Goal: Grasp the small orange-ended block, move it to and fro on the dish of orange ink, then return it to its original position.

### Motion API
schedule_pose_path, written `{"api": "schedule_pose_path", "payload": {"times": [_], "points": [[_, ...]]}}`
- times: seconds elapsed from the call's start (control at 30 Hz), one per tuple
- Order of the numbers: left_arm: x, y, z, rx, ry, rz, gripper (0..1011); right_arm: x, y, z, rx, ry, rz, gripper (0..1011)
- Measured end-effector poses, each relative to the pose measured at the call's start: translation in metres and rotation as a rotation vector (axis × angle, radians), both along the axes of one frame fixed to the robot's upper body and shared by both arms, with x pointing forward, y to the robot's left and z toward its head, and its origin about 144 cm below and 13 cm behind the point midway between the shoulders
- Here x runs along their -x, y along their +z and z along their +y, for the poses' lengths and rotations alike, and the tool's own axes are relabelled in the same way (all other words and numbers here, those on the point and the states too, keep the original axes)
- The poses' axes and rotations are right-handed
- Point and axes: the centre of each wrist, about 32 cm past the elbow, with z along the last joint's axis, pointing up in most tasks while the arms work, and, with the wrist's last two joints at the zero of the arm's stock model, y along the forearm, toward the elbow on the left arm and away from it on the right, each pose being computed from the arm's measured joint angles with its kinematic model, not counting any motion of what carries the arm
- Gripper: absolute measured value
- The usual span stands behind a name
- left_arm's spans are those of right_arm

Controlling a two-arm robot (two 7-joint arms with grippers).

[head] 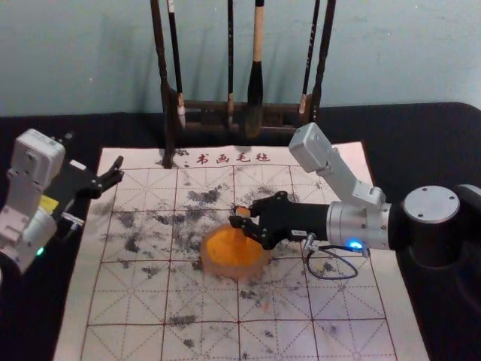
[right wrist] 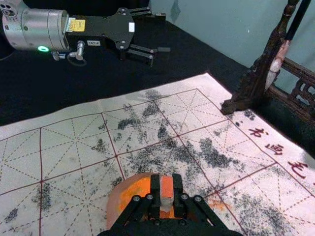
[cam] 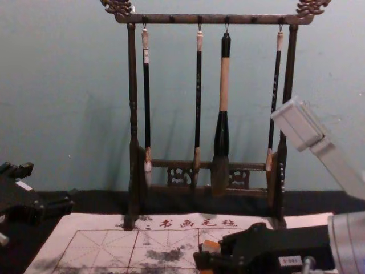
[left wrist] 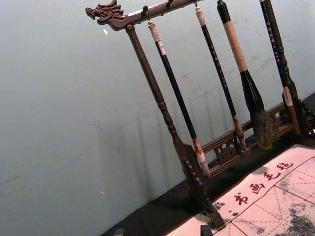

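Observation:
In the head view my right gripper point(head: 245, 221) is over the far part of the orange ink dish point(head: 235, 259). Seen from the right wrist, the gripper point(right wrist: 167, 194) is shut on the block point(right wrist: 167, 188), whose orange end faces up, with the dish point(right wrist: 114, 205) behind and beneath it. The chest view has the block's orange end point(cam: 211, 246) at the fingers. Whether its lower end touches the ink is hidden. My left gripper point(head: 113, 177) is parked, open, at the mat's left edge; it also appears in the right wrist view point(right wrist: 160, 35).
A wooden rack point(head: 203, 107) with hanging brushes, one of them large point(cam: 221, 134), stands at the back of the mat. The gridded, ink-spotted mat point(head: 135, 301) lies on a black cloth point(head: 443, 135). A wall rises behind.

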Motion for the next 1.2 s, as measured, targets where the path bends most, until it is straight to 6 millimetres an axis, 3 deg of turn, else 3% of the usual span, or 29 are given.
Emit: {"api": "schedule_pose_path", "payload": {"times": [0.57,1.2], "points": [[0.000,0.000,0.000,0.000,0.000,0.000,1001,0.011,0.001,-0.005,-0.002,0.009,0.006,116],[0.000,0.000,0.000,0.000,0.000,0.000,1001,0.008,-0.004,0.009,-0.019,0.038,0.023,116]]}}
